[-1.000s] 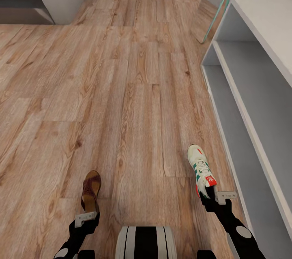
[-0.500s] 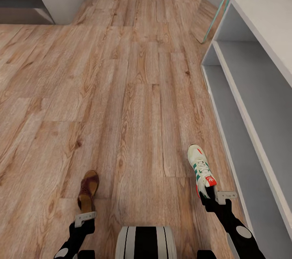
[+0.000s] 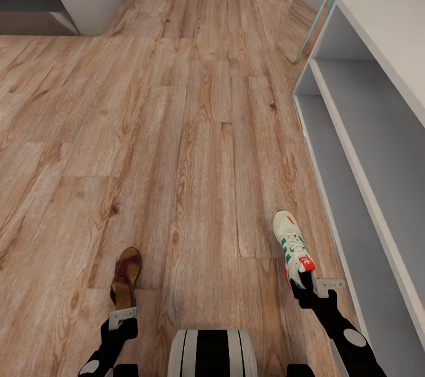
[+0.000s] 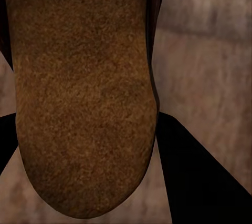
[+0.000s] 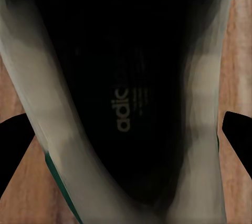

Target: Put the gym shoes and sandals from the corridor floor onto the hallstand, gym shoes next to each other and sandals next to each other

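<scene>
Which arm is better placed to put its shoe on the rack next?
Right. Its end effector holds the white green-striped sneaker beside the pale grey hallstand; the left one holds the brown leather sandal farther away.

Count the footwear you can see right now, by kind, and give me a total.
Sandals: 1, the sandal held out on the left gripper.
Gym shoes: 1, the gym shoe held by the right gripper.
Total: 2
</scene>
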You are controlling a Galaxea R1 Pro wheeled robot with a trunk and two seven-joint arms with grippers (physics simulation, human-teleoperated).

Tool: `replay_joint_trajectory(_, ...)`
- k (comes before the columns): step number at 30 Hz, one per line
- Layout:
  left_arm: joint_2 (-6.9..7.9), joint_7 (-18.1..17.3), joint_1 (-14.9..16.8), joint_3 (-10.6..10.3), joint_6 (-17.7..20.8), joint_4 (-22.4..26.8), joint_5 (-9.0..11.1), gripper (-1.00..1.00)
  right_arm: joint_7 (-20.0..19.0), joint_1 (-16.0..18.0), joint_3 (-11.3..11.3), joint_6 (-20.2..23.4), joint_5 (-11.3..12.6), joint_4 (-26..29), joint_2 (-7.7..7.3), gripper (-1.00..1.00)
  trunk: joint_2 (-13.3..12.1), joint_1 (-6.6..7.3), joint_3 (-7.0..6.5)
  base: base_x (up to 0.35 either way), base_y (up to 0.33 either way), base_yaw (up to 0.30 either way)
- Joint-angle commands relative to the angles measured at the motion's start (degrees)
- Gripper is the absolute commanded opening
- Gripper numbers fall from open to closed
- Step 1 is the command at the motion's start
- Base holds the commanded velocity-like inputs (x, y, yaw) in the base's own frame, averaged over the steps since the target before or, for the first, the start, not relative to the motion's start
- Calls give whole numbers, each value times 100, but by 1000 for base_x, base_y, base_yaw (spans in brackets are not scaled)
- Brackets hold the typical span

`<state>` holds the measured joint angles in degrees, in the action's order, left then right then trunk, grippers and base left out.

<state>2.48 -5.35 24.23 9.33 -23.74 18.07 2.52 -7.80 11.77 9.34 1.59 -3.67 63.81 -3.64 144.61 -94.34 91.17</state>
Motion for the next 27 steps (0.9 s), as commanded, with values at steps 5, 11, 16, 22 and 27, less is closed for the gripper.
replay_joint_trajectory(5,-2,-45,3,31,-16,-5,3,-100,-38,1,15,17,-37,1,1,-100,1,1,3,0,0,0)
replay_joint_trajectory(11,-2,-45,3,39,-10,-5,3,-100,-38,1,15,10,-37,2,-1,-100,0,3,-19,0,0,0)
replay_joint_trajectory(16,-2,-44,3,52,-8,-5,3,-100,-38,1,15,-7,-46,-17,-4,-100,-7,16,-130,0,0,0)
replay_joint_trajectory(22,-2,-39,3,59,-1,-5,3,-100,-38,-2,15,-18,-54,-46,-1,-100,-15,32,-263,0,0,0)
replay_joint_trajectory(27,-2,-37,3,59,3,-3,3,-100,-38,-10,10,-32,-59,-52,-1,-100,-22,45,-374,0,0,0)
